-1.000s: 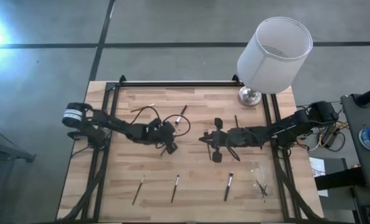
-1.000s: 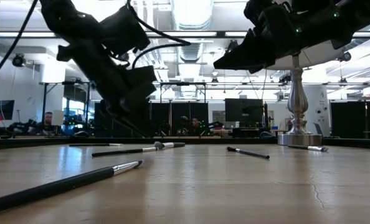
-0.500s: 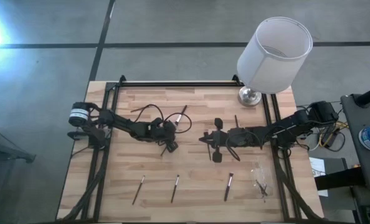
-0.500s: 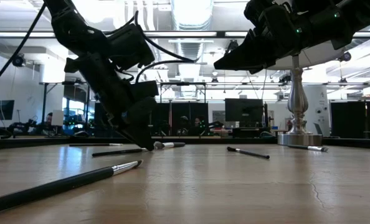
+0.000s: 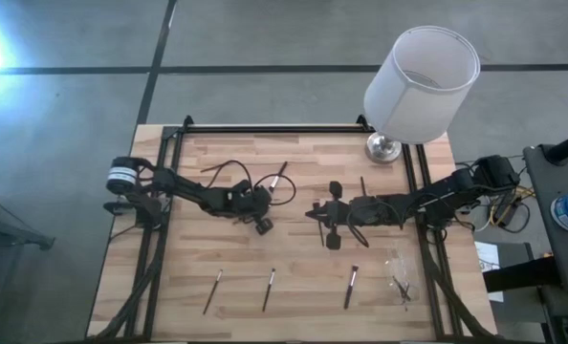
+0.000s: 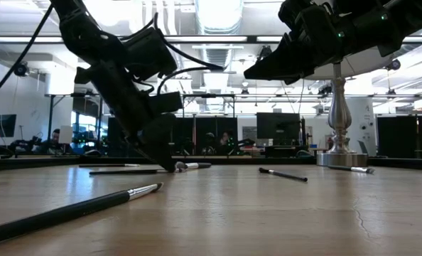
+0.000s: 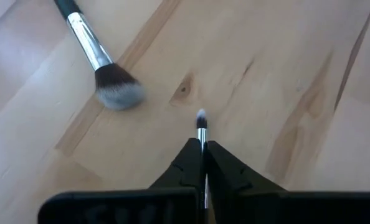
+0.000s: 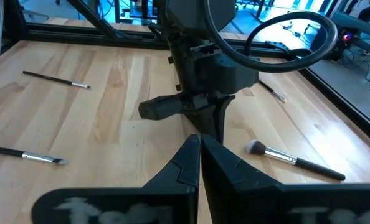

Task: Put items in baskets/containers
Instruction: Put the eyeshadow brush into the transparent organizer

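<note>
**Pinching a thin brush on the left half of the table**

Looking down from the high view, the left gripper (image 5: 262, 225) is pressing low on the pale wooden table (image 5: 294, 158), near the middle and left of centre. The right gripper (image 5: 329, 218) is waiting opposite it. Three slim dark-handled brushes (image 5: 269, 289) are lying in a row along the near edge, likely set apart for single picks. The small clear plastic tray (image 5: 400, 277) is sitting at the near right, well apart from the left gripper, with a tall white cylinder lamp (image 5: 420, 83) at the far right.

Seen level in the low view, the left gripper (image 6: 161, 153) is reaching down to the tabletop.

Along the left wrist view, the jaws are closing tight on a thin silver-ferruled brush (image 7: 201, 127), its tip poking out beyond them; a fluffy grey-tipped brush (image 7: 98, 59) is lying just beside.

Through the right wrist view, the right gripper (image 8: 199, 146) is idling with jaws fully together, gripping nothing.
</note>
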`<state>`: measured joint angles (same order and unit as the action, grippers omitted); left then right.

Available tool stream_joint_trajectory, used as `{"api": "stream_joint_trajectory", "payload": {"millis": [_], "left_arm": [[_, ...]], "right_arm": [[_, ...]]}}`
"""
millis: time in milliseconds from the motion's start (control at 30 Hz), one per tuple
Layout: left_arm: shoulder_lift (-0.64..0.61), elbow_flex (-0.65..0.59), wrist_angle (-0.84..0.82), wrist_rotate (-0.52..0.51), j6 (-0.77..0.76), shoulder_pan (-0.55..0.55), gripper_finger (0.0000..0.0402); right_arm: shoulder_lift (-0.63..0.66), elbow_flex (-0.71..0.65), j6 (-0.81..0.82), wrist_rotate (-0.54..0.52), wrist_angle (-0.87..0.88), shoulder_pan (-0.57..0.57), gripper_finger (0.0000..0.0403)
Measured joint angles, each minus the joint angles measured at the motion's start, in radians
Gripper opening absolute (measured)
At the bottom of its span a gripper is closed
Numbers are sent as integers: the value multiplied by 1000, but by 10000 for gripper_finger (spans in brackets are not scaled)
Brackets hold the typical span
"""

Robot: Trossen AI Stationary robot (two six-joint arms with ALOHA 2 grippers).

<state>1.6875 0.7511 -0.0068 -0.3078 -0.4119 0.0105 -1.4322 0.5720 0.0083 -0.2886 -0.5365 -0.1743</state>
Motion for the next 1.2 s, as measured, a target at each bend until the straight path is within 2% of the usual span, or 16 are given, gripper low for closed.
{"api": "stream_joint_trajectory", "payload": {"millis": [333,500,700,900,1067,1200], "left_arm": [[-124,-32,-24,0,17,-20,2],[-197,-86,21,-27,17,-58,2],[-286,-186,161,-34,13,-97,2],[-319,-232,139,-6,-7,-111,0],[-301,-228,27,34,-8,-130,24],[-304,-220,5,65,-7,-187,55]], "right_arm": [[1,-4,11,0,4,0,9],[1,-12,13,-1,3,0,8],[1,-15,41,-1,1,0,8],[1,-17,41,-1,-6,0,8],[1,-17,41,-1,-9,0,8],[0,-17,41,-1,-9,0,8]]}}
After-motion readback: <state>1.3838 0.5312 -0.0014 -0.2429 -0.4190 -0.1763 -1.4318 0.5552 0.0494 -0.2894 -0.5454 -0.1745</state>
